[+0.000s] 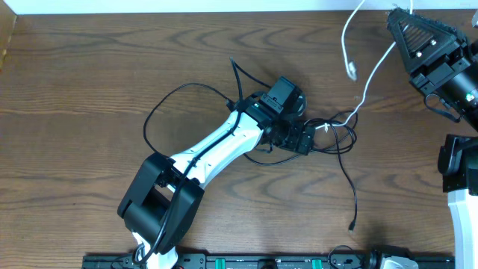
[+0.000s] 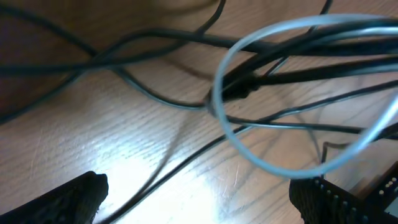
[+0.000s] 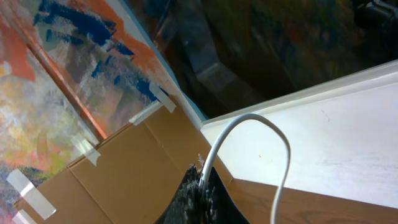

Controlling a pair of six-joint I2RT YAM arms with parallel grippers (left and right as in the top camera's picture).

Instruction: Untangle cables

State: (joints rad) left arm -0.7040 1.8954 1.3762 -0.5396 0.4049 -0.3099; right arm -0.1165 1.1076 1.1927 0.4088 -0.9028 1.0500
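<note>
- The left claw (image 1: 296, 139) is hovering spread wide just above where the black cable (image 1: 346, 166) and the white cable (image 1: 368, 88) are tangling in the middle of the counter (image 1: 75, 82)
- The right claw (image 3: 202, 190) is pinching the white cable near the counter's far right corner

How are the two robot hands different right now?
The left gripper is open; the right gripper is shut on the white cable. The left gripper is low over the black cable tangle; the right gripper is by the far edge of the table. Both are black.
</note>
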